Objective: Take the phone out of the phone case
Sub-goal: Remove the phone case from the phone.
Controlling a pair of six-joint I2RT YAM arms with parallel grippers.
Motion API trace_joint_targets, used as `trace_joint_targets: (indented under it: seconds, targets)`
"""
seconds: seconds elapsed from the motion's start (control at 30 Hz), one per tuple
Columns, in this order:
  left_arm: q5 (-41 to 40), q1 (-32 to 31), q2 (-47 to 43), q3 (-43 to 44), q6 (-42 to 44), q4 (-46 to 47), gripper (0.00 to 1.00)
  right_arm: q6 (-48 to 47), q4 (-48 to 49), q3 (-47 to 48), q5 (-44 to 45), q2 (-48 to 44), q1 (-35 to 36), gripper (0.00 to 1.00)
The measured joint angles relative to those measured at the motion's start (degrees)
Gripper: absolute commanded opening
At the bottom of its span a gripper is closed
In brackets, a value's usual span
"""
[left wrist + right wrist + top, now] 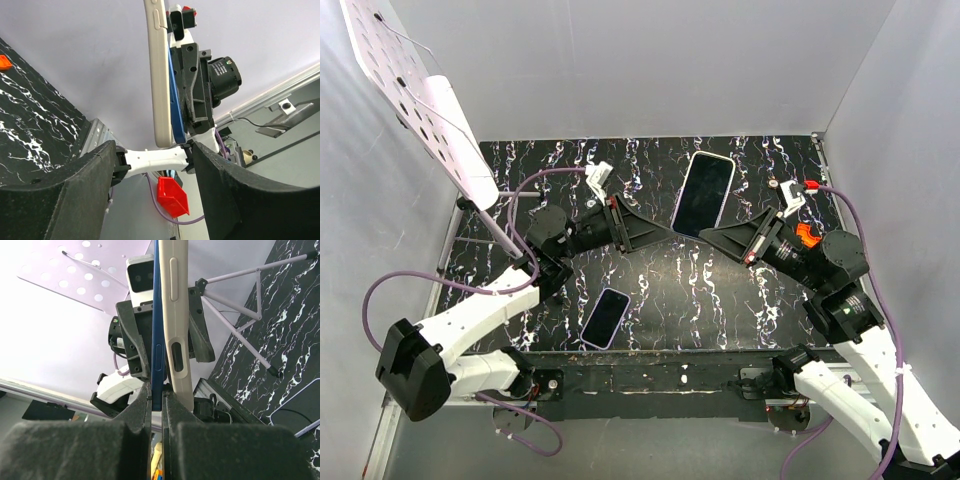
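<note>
The two arms meet in the air over the desk [720, 290]. Between them stands a blue phone [157, 340] on its end, with its cream phone case [176, 315] pressed along one side. The right claw [157, 405] is pinched shut on the thin bottom edge of the phone. The bottom of the case looks to sit just outside that pinch, so I think the two are starting to come apart there. The left claw [155, 148] is wide apart and grips nothing. The case hangs just past its tips.

Lots could go wrong here. The right claw only has a skinny edge, so the phone could slip and drop onto the desk. If the left claw closes on both phone and case, they will stay stuck together. If it tugs too hard or sideways, it could twist the phone right out of the other claw.

Another phone [605, 317] lies flat on the desk, near the arms.
</note>
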Motion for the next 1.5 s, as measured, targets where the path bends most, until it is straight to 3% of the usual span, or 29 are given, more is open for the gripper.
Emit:
trace_joint_targets:
  seconds: [0.2, 0.5, 0.93, 1.17, 1.33, 1.5]
  targets:
    - [0.17, -1.64, 0.68, 0.00, -0.79, 1.90, 0.48, 1.09, 0.50, -0.46, 0.26, -0.17, 0.00, 0.01]
    - [0.09, -1.99, 3.15, 0.02, -1.40, 2.89, 0.40, 1.86, 0.90, -1.46, 0.59, -0.48, -0.28, 0.01]
    - [-1.07, -2.14, 5.27, 0.70, -2.01, 3.02, 0.37, 2.82, 2.23, -2.69, 0.90, -0.90, -0.39, 0.01]
    - [-2.97, -2.25, 7.48, 2.19, -3.32, 2.49, 0.22, 2.45, 1.57, -3.52, 1.53, -0.87, -0.52, 0.01]
    - [-5.60, -2.12, 7.63, 3.78, -1.95, -1.97, 0.00, 1.29, -0.26, -3.80, 2.10, -0.96, -0.61, 0.01]
    - [-7.82, -1.60, 7.56, 6.14, 2.23, -10.38, 0.00, 1.18, -0.44, -5.81, 3.08, -1.27, -0.68, 0.01]
